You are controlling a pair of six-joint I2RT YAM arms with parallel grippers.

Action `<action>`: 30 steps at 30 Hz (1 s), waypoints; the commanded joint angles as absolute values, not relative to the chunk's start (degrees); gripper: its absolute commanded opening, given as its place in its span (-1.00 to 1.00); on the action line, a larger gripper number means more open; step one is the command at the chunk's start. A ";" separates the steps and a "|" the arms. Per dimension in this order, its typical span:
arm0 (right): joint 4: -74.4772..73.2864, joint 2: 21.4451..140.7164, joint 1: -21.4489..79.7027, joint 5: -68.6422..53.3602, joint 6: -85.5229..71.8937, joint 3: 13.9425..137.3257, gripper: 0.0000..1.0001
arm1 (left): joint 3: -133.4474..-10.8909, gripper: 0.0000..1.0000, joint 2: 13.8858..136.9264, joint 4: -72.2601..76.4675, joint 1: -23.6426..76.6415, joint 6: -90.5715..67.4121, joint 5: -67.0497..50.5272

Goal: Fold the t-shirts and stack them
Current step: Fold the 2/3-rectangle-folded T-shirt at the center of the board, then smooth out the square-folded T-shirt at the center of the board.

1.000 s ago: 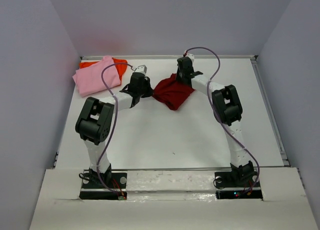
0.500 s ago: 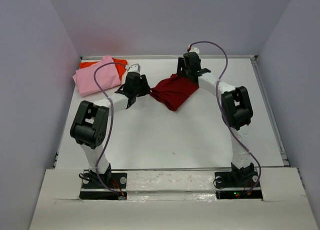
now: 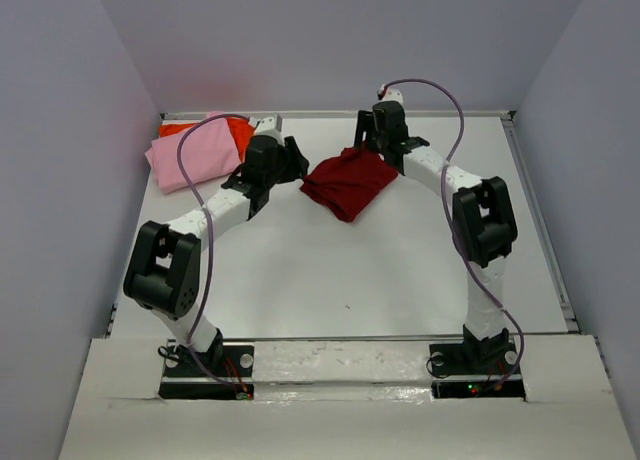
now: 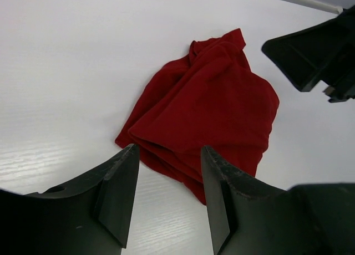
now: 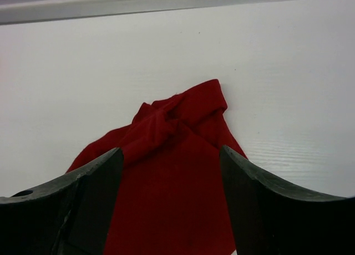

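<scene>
White tabletop [image 3: 350,270], crimson t-shirt [image 3: 345,183] bunched near far edge centre
Left jaws and right jaws wide, empty, at its edges; pink t-shirt [image 3: 192,152] on orange-red t-shirt [image 3: 238,132], far-left corner

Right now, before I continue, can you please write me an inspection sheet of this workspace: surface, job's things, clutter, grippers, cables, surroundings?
Surface: white table, wood-grain finish.
Job's things: dark red shirt lying bunched mid-table; pink shirt on top of orange shirt, far left corner.
Clutter: nothing seen.
Grippers: left gripper open, holding nothing; right gripper open, holding nothing; both at the red shirt.
Cables: a purple cable loops over each arm.
Surroundings: plain grey walls on three sides.
</scene>
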State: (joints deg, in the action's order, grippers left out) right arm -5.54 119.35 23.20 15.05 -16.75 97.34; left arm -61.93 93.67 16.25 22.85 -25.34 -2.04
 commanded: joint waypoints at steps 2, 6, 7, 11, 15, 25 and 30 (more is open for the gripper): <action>-6.06 123.65 22.85 10.29 -17.93 102.56 0.51 | -61.00 0.16 89.74 16.62 25.22 -24.70 -2.29; -7.38 127.69 22.85 8.88 -18.54 106.17 0.51 | -60.21 0.18 86.76 15.56 26.89 -23.47 -0.62; -7.47 128.23 22.85 8.70 -18.63 106.52 0.52 | -59.60 0.18 85.53 15.47 27.24 -23.21 0.43; -7.65 130.60 22.85 8.09 -19.60 108.72 0.53 | -58.36 0.18 83.67 14.77 27.95 -23.03 1.93; -7.73 133.06 22.85 6.51 -21.09 111.61 0.53 | -57.92 0.18 83.23 13.98 28.04 -22.24 2.29; -8.88 139.83 22.85 1.33 -23.81 119.26 0.55 | -56.25 0.18 82.44 13.97 28.48 -22.15 1.67; -7.91 144.57 22.85 -2.46 -26.89 123.04 0.55 | -56.25 0.18 81.57 13.80 28.74 -22.06 1.58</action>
